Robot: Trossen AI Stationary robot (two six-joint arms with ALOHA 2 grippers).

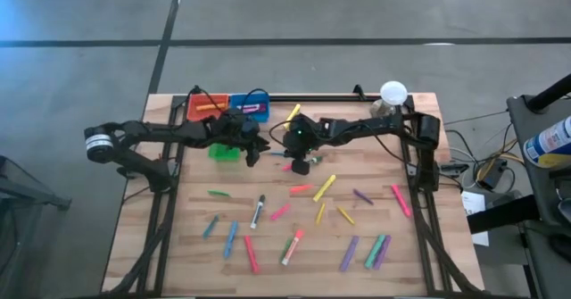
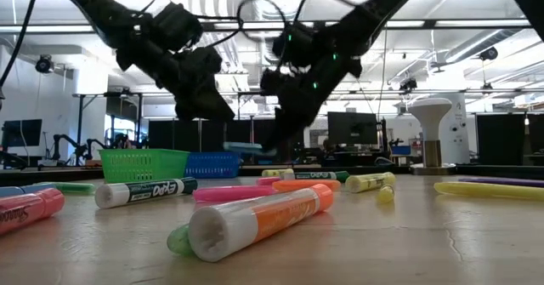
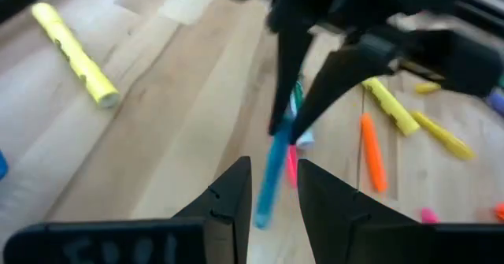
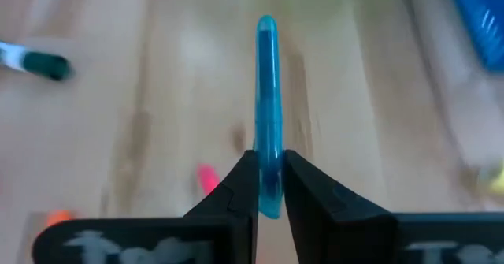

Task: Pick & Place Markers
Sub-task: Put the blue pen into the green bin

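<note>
Dozens of short coloured marker pens (image 1: 323, 186) lie scattered over the pale wooden plank table (image 1: 196, 263), most of them on the half nearest the table's front edge, with a white-barrelled one (image 1: 258, 211) among the pinks, yellows, greens and purples; the low view looks past them into a bright workshop with screens and ceiling beams. Near the far edge stand three small mesh bins: the red bin (image 1: 204, 107) holds a yellow pen, the blue bin (image 1: 251, 105) a pink one, and the green bin (image 1: 223, 151) sits just in front of them, its contents hidden under my left arm. My right gripper (image 4: 270, 173) hangs above the middle of the table, its fingers (image 4: 240, 187) closed narrowly on one end of a slim translucent light-blue marker (image 4: 268, 98), which sticks out straight ahead and is clear of the wood. My left gripper (image 3: 272, 187) hovers just beside it, close to the green bin, with its fingers a narrow gap apart and the free end of that same blue marker not yet between them.
</note>
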